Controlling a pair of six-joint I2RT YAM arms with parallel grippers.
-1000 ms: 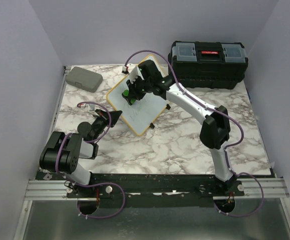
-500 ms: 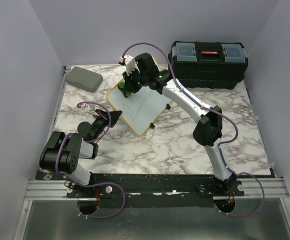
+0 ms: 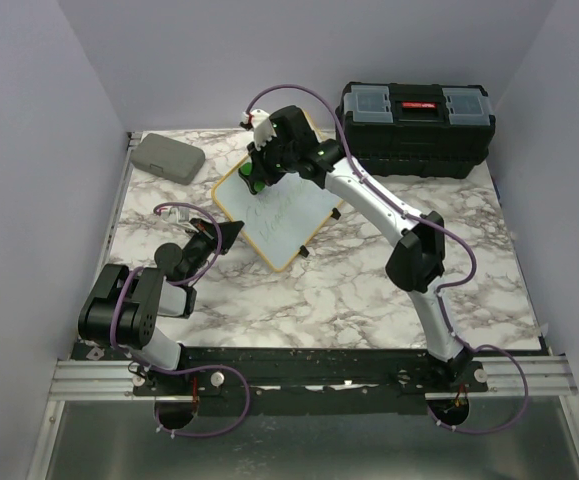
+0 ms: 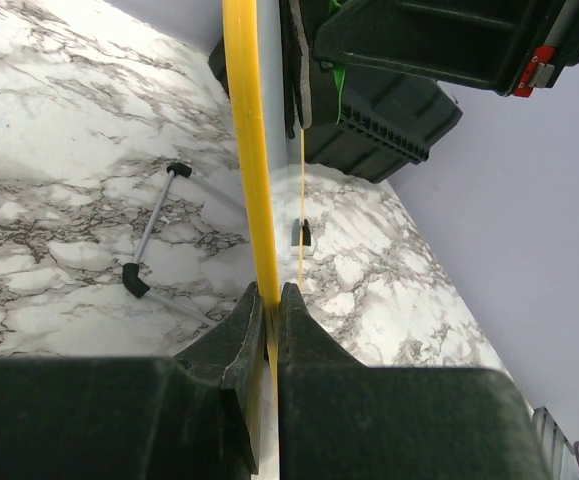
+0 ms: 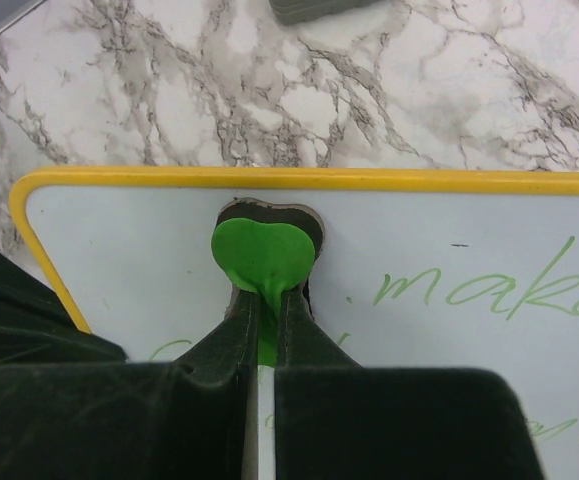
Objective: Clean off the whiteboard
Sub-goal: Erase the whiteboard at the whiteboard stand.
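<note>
Small white board (image 3: 284, 215) with yellow wood frame on marble table (image 3: 349, 290), left of black plastic toolbox (image 3: 416, 128). Likely light, stiff, slippery; best held by frame. Left claw (image 4: 269, 297) pinching that frame. Right claw (image 5: 266, 300) squeezing green heart-shaped eraser (image 5: 264, 250) on board.

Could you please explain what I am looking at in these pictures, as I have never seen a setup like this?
These are two robot arms bolted to a marble table. One picture looks down from above; the other two come from a camera on each wrist. On the table are a whiteboard with green writing, a black toolbox and a grey case. The left gripper is shut on the board's yellow frame, steadying it. The right gripper holds a small green eraser against the board.
</note>
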